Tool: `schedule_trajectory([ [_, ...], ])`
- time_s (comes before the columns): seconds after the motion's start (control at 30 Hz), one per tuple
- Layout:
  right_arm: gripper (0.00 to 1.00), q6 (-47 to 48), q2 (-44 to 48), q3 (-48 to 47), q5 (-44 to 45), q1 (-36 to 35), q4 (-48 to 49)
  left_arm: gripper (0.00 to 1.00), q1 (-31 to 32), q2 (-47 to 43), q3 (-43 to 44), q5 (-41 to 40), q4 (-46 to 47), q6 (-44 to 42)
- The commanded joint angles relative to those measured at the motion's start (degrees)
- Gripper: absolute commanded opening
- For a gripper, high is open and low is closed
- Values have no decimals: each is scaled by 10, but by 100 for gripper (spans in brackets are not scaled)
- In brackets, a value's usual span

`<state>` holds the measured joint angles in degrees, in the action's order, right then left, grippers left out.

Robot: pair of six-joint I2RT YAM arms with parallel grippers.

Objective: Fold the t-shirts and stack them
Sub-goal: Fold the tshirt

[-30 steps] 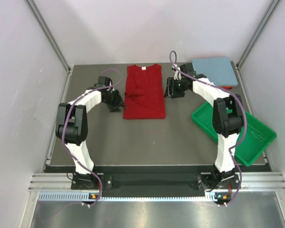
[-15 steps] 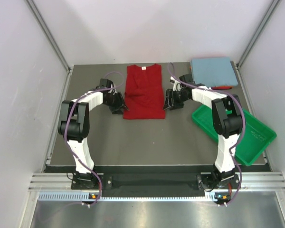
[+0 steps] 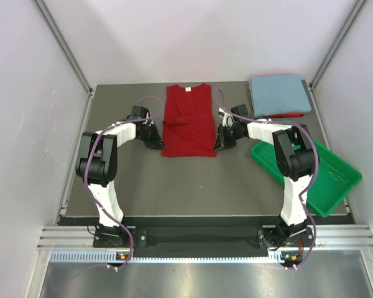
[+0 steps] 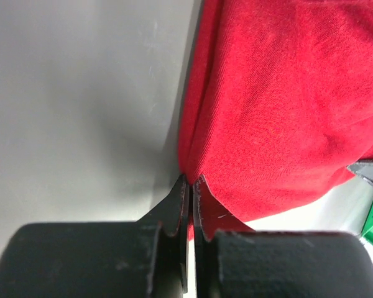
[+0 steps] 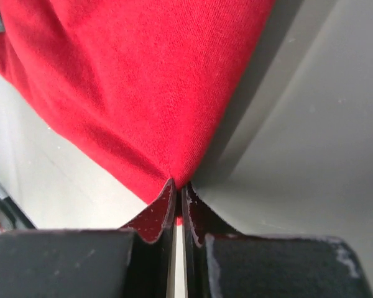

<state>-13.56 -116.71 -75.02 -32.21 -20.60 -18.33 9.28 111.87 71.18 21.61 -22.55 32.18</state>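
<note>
A dark red t-shirt [image 3: 188, 121] lies flat at the table's middle back, sleeves folded in, with a small white label at its far neck. My left gripper [image 3: 156, 141] is shut on the shirt's near left corner. In the left wrist view, red cloth [image 4: 280, 112] is pinched between the tips of that gripper [image 4: 191, 181]. My right gripper [image 3: 219, 144] is shut on the near right corner, and the shirt [image 5: 130, 81] peaks up into its closed tips [image 5: 178, 186]. A folded light blue t-shirt [image 3: 278, 94] sits at the back right on another red one [image 3: 295, 114], of which only an edge shows.
A green plastic tray [image 3: 326, 180] lies tilted at the right side, just beyond the right arm's elbow. Grey walls with metal rails close in the table at the left, back and right.
Both grippers slid along the shirt's sides toward its near corners, then closed on the cloth. The near hem now looks slightly gathered at both corners.
</note>
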Motion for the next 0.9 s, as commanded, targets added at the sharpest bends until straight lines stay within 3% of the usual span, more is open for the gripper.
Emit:
schedule_trajectory([
  [0.0, 0, 20, 49, 36, 39, -8, -18, 0, 24, -21, -52, -57, -15, 20],
  [0.2, 1, 13, 114, 122, 62, -15, -13, 0, 50, -107, -130, -84, -20, 56],
  [0.33, 9, 14, 135, 148, 75, -15, -6, 14, 69, -153, -141, -119, -44, 67],
  [0.4, 20, 12, 145, 150, 84, -15, -9, 23, 71, -160, -138, -132, -67, 67],
  [0.43, 26, 10, 148, 149, 86, -15, -13, 35, 71, -164, -132, -157, -79, 63],
  [0.47, 34, 7, 154, 146, 92, -15, -15, 40, 71, -167, -116, -168, -86, 48],
  [0.53, 40, 6, 161, 142, 96, -15, -29, 44, 72, -184, -101, -204, -95, 35],
  [0.67, 42, 1, 176, 128, 130, -15, -52, 42, 74, -205, -72, -150, -56, 15],
  [0.87, 43, -4, 190, 104, 152, -13, -65, 32, 76, -137, -42, -76, -7, 24],
])
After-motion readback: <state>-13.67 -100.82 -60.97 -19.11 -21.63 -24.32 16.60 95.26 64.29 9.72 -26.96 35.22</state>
